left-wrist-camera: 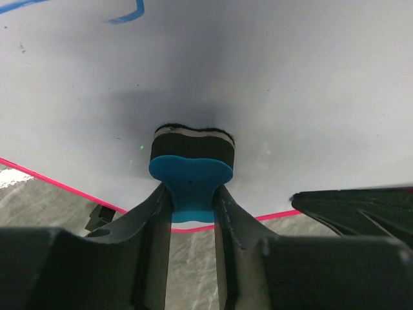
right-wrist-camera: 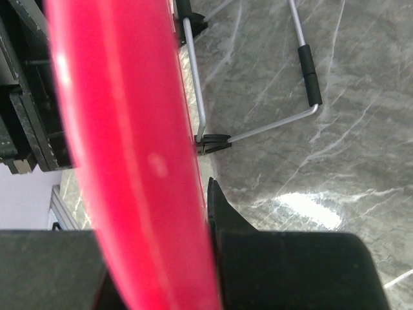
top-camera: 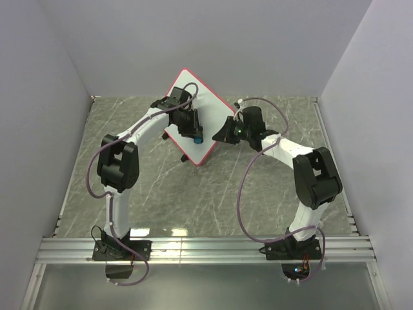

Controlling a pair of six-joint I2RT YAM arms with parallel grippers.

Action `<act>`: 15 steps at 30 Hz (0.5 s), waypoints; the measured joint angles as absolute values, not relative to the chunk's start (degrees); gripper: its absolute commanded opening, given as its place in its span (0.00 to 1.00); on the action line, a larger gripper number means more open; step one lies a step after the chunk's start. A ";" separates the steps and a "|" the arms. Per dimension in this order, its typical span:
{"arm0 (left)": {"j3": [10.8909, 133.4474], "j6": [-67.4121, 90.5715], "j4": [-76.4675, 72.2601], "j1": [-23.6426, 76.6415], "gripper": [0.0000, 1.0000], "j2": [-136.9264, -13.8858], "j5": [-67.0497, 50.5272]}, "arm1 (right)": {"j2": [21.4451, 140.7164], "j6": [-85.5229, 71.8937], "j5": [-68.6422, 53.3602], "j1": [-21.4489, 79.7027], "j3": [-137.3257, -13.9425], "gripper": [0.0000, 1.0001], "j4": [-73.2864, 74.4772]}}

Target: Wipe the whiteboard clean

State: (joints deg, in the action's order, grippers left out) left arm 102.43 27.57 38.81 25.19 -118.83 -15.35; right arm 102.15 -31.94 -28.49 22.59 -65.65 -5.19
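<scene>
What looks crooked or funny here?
The whiteboard is askew, turned like a diamond in the top view, with the right hand clamped on its red rim. The left hand presses an eraser on it; blue scribbles show near one edge.

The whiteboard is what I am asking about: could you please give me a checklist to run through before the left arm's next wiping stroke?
1. Eraser held between the left gripper fingers: ok.
2. Eraser felt against the whiteboard: ok.
3. Right gripper closed on the pink-red rim: ok.
4. Board surface clean: not ok; blue marker strokes show up-left of the eraser.
5. Wire stand planted on the table: cannot tell.
</scene>
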 measured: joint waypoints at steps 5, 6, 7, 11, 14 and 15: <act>103.13 28.18 38.35 22.06 0.00 -120.22 -20.14 | 104.29 -30.96 -29.10 22.50 -68.73 0.00 -3.66; 103.13 28.29 38.09 21.67 0.00 -120.31 -20.64 | 104.77 -30.89 -29.34 22.50 -69.19 0.00 -3.75; 103.02 28.34 37.54 20.69 0.00 -120.53 -21.43 | 105.08 -30.81 -29.50 22.50 -69.54 0.00 -3.81; 102.56 28.27 35.64 16.80 0.00 -121.34 -22.41 | 105.54 -30.13 -30.50 22.50 -70.57 0.00 -3.57; 103.77 28.14 35.05 14.17 0.00 -122.80 -22.68 | 105.56 -29.63 -31.16 22.52 -70.96 0.00 -3.38; 104.84 28.12 35.14 13.52 0.00 -123.59 -22.83 | 105.56 -29.58 -31.16 22.52 -70.96 0.00 -3.33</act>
State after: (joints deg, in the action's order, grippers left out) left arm 104.84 28.12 35.14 13.52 -123.59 -22.83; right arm 105.56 -29.58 -31.16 22.52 -70.96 -3.33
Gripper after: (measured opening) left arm 0.317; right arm 0.136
